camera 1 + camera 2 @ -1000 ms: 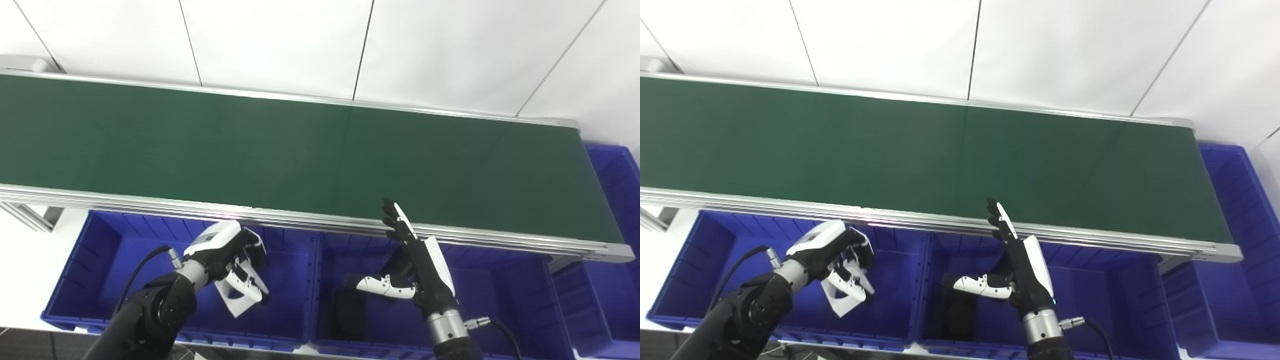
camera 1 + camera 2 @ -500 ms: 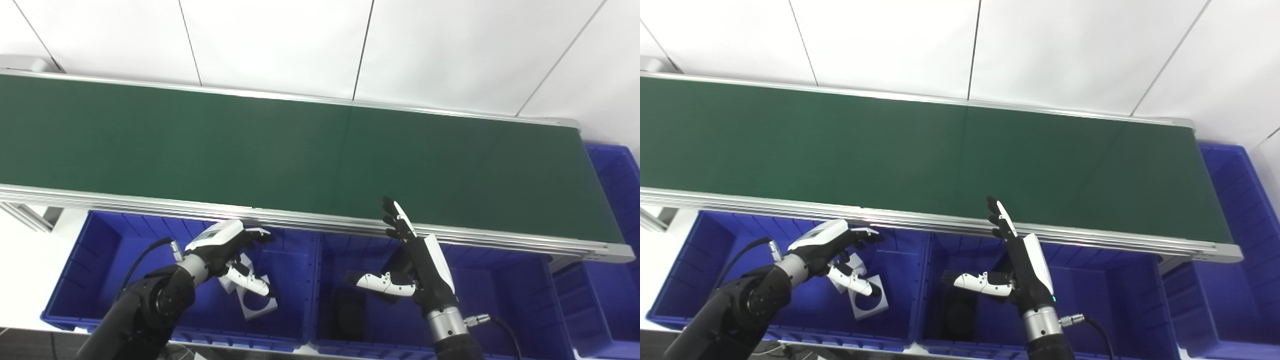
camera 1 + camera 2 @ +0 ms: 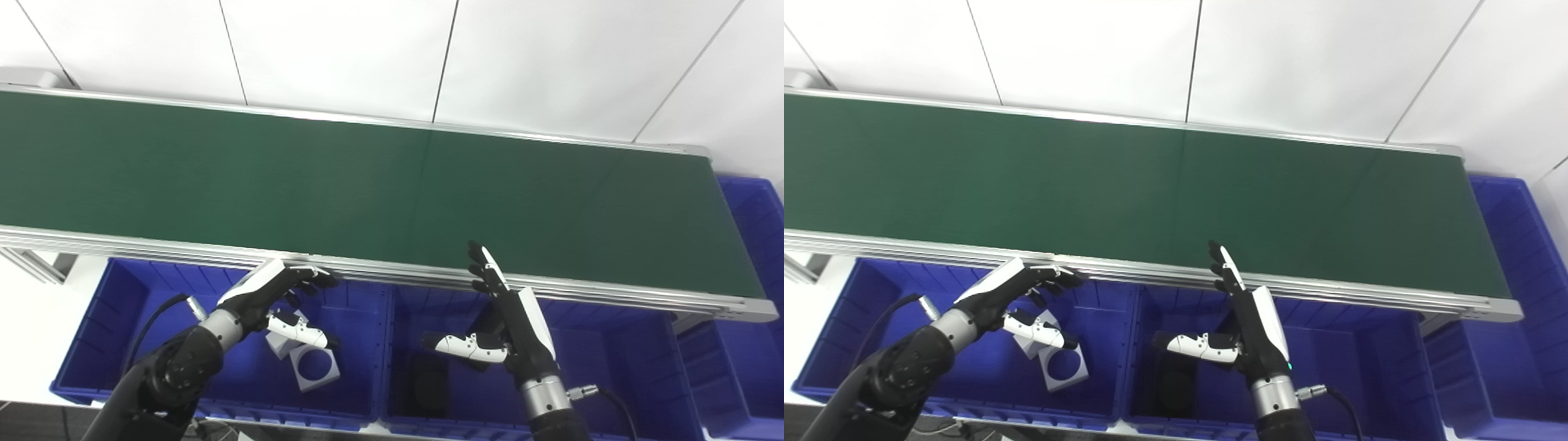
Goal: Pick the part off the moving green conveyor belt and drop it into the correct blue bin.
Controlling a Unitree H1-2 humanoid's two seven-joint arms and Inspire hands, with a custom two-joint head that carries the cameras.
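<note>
The green conveyor belt carries no part. A white square part with a round hole lies on the floor of the left blue bin, next to another white block. My left hand is open above that bin, fingers spread toward the belt's near rail, holding nothing. My right hand is open over the middle blue bin, fingers pointing up at the belt's edge, thumb out to the left. A dark part lies in the middle bin.
A third blue bin stands at the belt's right end. The belt's aluminium rail runs just above the bins. A white panelled wall rises behind the belt. Cables trail from both wrists.
My left hand has let go of the white part, which dropped and settled on the left bin's floor. The hand spread its fingers and rose toward the rail. The right hand stayed still.
</note>
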